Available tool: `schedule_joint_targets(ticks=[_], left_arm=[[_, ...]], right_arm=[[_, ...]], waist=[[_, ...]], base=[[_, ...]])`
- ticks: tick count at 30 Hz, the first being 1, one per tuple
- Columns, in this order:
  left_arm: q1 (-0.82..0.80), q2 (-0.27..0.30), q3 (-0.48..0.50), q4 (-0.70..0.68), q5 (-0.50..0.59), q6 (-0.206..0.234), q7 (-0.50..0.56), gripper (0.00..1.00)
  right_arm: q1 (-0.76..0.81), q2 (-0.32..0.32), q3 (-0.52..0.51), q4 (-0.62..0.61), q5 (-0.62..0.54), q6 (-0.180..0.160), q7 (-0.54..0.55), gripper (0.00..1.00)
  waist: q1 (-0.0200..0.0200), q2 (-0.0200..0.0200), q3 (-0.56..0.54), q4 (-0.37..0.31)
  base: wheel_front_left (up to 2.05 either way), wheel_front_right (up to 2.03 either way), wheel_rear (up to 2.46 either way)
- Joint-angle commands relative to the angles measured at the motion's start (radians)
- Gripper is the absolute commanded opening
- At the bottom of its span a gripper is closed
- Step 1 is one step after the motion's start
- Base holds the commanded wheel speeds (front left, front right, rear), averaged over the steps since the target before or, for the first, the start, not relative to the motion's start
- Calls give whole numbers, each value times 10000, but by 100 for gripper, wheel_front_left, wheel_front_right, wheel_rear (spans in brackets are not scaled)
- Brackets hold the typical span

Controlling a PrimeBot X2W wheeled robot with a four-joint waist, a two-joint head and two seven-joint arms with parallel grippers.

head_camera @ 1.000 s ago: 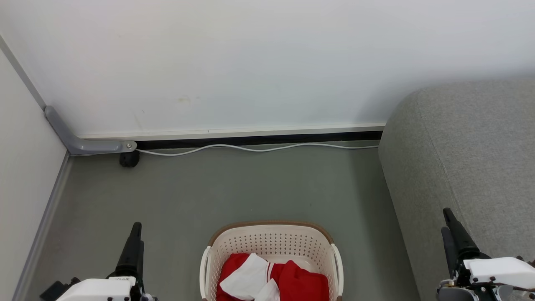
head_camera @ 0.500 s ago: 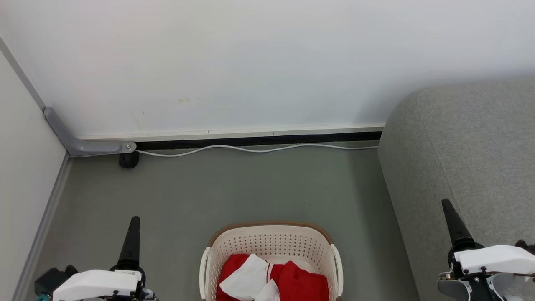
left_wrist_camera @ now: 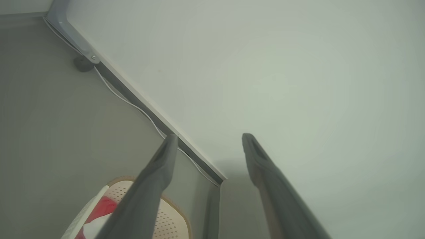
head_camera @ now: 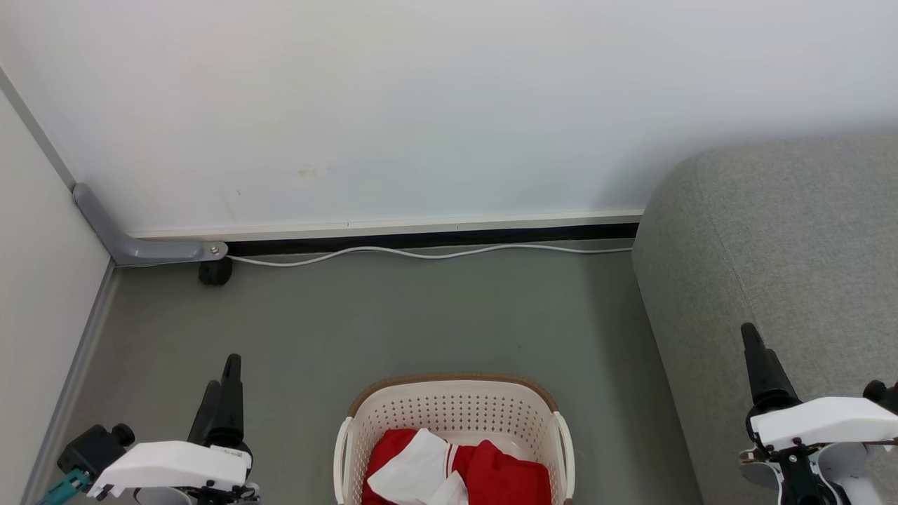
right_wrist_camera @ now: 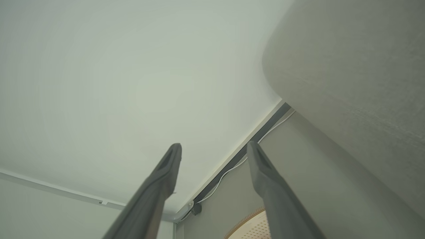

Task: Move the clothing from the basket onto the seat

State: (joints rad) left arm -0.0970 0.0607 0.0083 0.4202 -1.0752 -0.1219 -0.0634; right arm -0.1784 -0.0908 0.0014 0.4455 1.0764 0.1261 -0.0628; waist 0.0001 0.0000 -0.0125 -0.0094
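Observation:
The cream perforated basket (head_camera: 456, 407) with a brown rim stands on the floor at the bottom centre, and its corner shows as basket (left_wrist_camera: 172, 219) and basket (right_wrist_camera: 252, 229). Red and white clothing (head_camera: 456, 473) lies bunched inside it; a bit of the clothing (left_wrist_camera: 101, 212) shows low in the left wrist view. The grey seat (head_camera: 786, 252) fills the right side, also seen as seat (right_wrist_camera: 358, 76). My left gripper (head_camera: 223, 372) stands left of the basket, open and empty, as left gripper (left_wrist_camera: 208, 136). My right gripper (head_camera: 751, 337) is in front of the seat, open and empty, as right gripper (right_wrist_camera: 214, 145).
A white wall with a dark baseboard runs across the back, and a white cable (head_camera: 421, 252) lies along it. A grey bracket (head_camera: 140, 245) and a black caster (head_camera: 214, 272) sit at the back left corner. Grey floor (head_camera: 393, 315) lies between the basket and the wall.
Both wrists have turned, so the left gripper's fingers now show side by side. The right gripper has risen a little in the picture. The basket and clothing lie as before.

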Motion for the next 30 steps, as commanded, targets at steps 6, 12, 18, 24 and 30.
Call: schedule_joint_targets(ticks=[6,12,18,24,30], left_arm=[[-720,270,48,-70,1298,-47,-291,100],[-883,324,-39,47,2076,-51,-468,100],[-1045,378,-111,179,2757,-55,-616,100],[-1258,441,-129,354,3481,-59,-791,100],[-1451,499,-125,499,4248,-64,-968,100]], right_arm=[[-692,-178,125,8,-1193,38,-303,100],[-904,-221,277,158,-1842,39,-480,100],[-1100,-269,431,329,-2416,40,-626,100],[-1350,-288,566,540,-3129,41,-802,100],[-1568,-335,729,749,-3819,41,-978,100]], waist=[[0,0,-32,-19],[0,0,-23,-30],[0,0,-2,-37],[0,0,11,-51],[0,0,20,-47]], base=[[0,0,0],[0,0,0],[0,0,0],[0,0,0],[0,0,0]])
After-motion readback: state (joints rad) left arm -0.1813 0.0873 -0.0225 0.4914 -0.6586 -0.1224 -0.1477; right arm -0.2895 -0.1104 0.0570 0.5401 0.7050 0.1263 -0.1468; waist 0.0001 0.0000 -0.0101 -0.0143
